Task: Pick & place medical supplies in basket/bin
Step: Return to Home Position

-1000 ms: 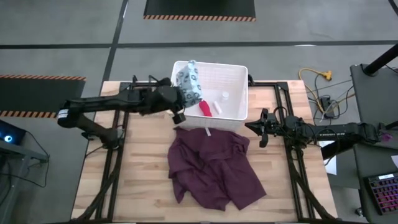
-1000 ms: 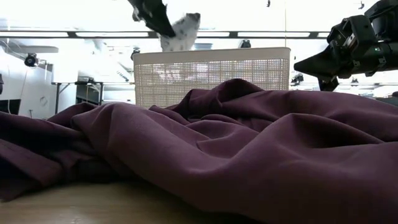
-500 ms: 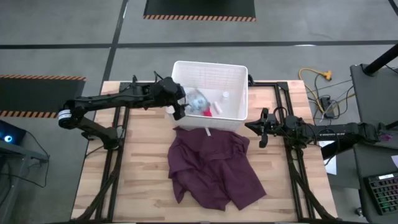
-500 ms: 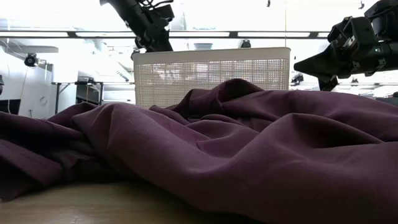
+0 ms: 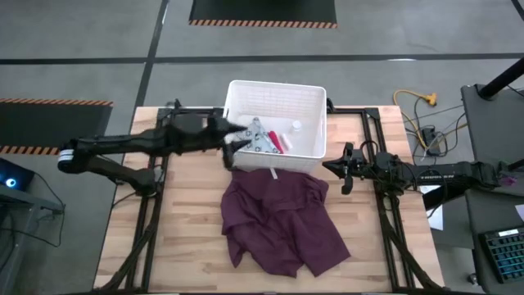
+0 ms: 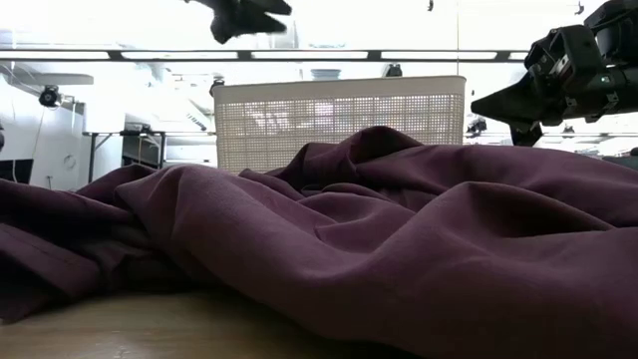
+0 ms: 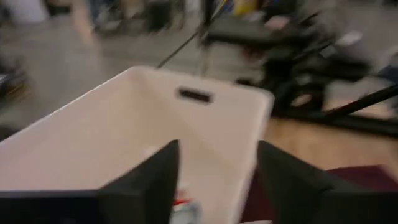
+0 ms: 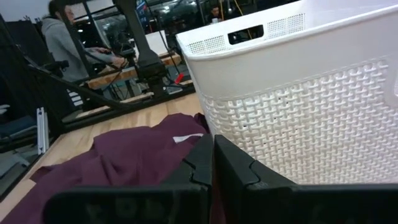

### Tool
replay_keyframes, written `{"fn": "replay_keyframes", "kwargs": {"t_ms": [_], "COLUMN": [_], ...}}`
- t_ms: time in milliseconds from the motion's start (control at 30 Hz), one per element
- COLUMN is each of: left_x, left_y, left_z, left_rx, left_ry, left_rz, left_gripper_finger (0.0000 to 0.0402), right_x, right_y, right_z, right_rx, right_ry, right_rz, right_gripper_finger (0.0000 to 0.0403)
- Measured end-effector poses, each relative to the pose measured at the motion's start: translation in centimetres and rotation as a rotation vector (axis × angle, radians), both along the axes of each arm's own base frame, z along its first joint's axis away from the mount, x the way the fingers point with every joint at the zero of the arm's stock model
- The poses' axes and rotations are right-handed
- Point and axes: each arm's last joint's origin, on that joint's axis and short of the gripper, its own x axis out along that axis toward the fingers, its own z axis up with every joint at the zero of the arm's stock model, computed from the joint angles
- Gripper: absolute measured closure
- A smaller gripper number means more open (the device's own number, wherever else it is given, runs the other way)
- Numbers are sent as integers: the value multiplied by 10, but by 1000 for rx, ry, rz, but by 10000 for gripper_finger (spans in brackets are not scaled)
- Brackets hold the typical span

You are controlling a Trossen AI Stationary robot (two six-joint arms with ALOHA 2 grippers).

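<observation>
The white lattice basket (image 5: 278,85) stands at the table's far middle. Inside it lie the pale patterned packet (image 5: 259,141), the red tube (image 5: 275,145) and the small white bottle (image 5: 295,127); the white stick lies beside the red tube. My left gripper (image 5: 235,141) hovers open over the basket's left wall (image 7: 205,99), above the rim in the low view (image 6: 244,12), and holds nothing. My right gripper (image 5: 345,169) waits shut beside the basket's right near corner (image 8: 298,93).
A large maroon cloth (image 5: 278,217) lies crumpled on the near side of the basket and fills the front of the low view (image 6: 349,229). Bare wooden table shows to the left (image 5: 180,221) and right of the cloth. A person stands in the room beyond (image 8: 59,37).
My left gripper carried the patterned packet over the basket's far left corner, came down and let it go. The packet now lies flat inside the basket by the red tube. The gripper has since risen a little over the basket's left wall.
</observation>
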Motion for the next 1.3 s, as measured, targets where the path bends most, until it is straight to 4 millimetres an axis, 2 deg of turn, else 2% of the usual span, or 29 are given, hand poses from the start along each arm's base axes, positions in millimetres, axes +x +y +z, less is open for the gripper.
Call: {"fn": "replay_keyframes", "kwargs": {"t_ms": [200,267,400,567,733,900,1000,1133,1300], "left_x": [-46,-62,-90,-115,-131,-139,-141,-145,-148], "left_y": [-30,-38,-46,-49,-47,-47,-47,-46,-46], "left_z": [-39,-54,-86,-121,-152,-181,-187,-185,-182], "left_rx": [-62,-74,-73,-68,-51,-59,-48,-15,-33], "left_ry": [-240,-293,-313,-331,-352,-357,-278,-309,-354], "left_rz": [-182,-226,-277,-304,-293,-294,-293,-293,-291], "left_gripper_finger": [355,389,393,401,401,401,401,402,402], "right_x": [0,0,0,0,0,0,0,0,-3], "right_y": [0,1,1,3,4,5,5,5,7], "right_z": [4,8,12,12,13,12,12,12,15], "right_rx": [-61,-100,-141,-144,-133,-167,-191,-254,-227], "right_ry": [-31,-61,-100,-109,-112,-108,-103,-91,-129], "right_rz": [12,24,29,111,133,155,161,161,225], "right_gripper_finger": [394,394,394,394,394,394,394,394,394]}}
